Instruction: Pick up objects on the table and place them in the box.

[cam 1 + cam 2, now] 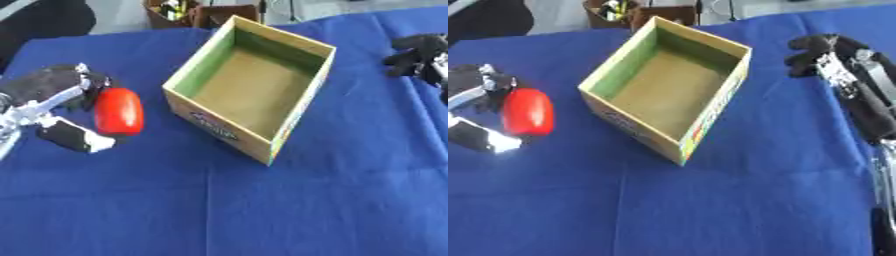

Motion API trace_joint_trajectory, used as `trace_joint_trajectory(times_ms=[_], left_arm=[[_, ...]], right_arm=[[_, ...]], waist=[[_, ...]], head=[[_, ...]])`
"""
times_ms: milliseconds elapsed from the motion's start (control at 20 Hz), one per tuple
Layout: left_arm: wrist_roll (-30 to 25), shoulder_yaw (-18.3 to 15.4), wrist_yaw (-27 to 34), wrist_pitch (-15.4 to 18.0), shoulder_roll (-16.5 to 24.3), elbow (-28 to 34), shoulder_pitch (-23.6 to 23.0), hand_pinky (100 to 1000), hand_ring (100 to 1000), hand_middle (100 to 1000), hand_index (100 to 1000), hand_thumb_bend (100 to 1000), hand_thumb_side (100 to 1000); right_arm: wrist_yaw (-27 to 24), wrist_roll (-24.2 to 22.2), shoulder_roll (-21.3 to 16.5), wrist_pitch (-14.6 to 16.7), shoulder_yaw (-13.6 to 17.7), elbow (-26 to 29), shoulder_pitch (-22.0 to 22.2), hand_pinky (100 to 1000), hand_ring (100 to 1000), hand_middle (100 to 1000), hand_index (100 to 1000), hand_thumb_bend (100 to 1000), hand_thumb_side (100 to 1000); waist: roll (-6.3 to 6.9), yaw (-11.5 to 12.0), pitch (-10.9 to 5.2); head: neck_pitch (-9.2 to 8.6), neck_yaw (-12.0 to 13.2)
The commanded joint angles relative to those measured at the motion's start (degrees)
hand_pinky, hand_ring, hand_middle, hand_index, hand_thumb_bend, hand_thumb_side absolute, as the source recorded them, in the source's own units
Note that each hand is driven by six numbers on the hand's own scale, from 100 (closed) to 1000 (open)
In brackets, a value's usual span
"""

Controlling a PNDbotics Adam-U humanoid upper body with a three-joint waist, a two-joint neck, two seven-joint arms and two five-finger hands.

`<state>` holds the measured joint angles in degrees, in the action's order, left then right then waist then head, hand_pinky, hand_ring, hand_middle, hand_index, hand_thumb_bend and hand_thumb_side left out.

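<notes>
Blue cloth covers the table. Above it, left of the empty box, is the red object, the left hand closed around it. Carry it to the box. Right hand idles right, fingers open, empty.

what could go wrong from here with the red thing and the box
The left hand grips the smooth, rounded red object, so it might roll or slip out when carried. The box stands close beside it, so the carry could clip its near wall and shove it across the blue cloth.
</notes>
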<state>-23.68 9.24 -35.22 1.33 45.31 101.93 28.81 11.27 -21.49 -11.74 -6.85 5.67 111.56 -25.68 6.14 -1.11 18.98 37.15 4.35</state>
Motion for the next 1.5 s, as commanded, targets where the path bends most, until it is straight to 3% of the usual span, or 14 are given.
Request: trace_joint_trajectory(times_ms=[50, 300, 550, 900, 1200, 1500], left_arm=[[1.74, -2.16, 0.68, -0.65, 2.07, 1.92, 2.38, 100, 223, 264, 473, 100, 333], [2.8, -2.05, 0.99, -0.5, 1.89, 1.77, 7.73, 100, 221, 262, 462, 100, 321], [0.85, 0.03, -1.22, 2.06, -0.23, -2.27, 15.34, 100, 226, 266, 463, 100, 308], [-0.58, 2.41, -5.92, 5.12, -7.57, -12.34, 24.94, 100, 226, 265, 462, 100, 312], [-0.38, 3.44, -10.58, 8.28, -14.95, -22.95, 30.0, 100, 223, 262, 462, 100, 327], [0.55, 3.48, -14.03, 10.54, -18.99, -30.14, 32.99, 100, 223, 263, 463, 100, 336]], right_arm=[[-0.09, -0.04, -1.17, -0.16, 0.31, 0.55, -0.3, 740, 756, 493, 769, 100, 818], [-0.13, -0.17, -1.38, -0.11, 0.13, 0.5, -0.15, 740, 755, 493, 768, 100, 817], [-0.21, -0.37, -1.63, -0.02, -0.21, 0.42, 0.04, 739, 755, 492, 767, 100, 815], [-0.37, -0.73, -1.81, 0.0, -0.51, 0.57, -0.07, 739, 755, 491, 767, 100, 814], [-0.94, -1.14, -1.42, 0.08, -1.18, 1.31, -1.09, 738, 755, 492, 766, 100, 814], [-1.21, -1.62, -1.19, -0.01, -1.63, 1.65, -1.77, 738, 755, 491, 766, 100, 815]], waist=[[0.09, 0.18, -1.51], [0.5, -0.04, -1.87], [1.23, -0.91, -2.19], [2.13, -2.24, -1.99], [2.73, -4.16, -1.59], [3.25, -5.79, -1.04]], head=[[-0.36, -0.18], [0.0, 0.15], [0.0, 1.0], [-0.67, 1.83], [-0.98, 2.8], [-1.38, 3.5]])
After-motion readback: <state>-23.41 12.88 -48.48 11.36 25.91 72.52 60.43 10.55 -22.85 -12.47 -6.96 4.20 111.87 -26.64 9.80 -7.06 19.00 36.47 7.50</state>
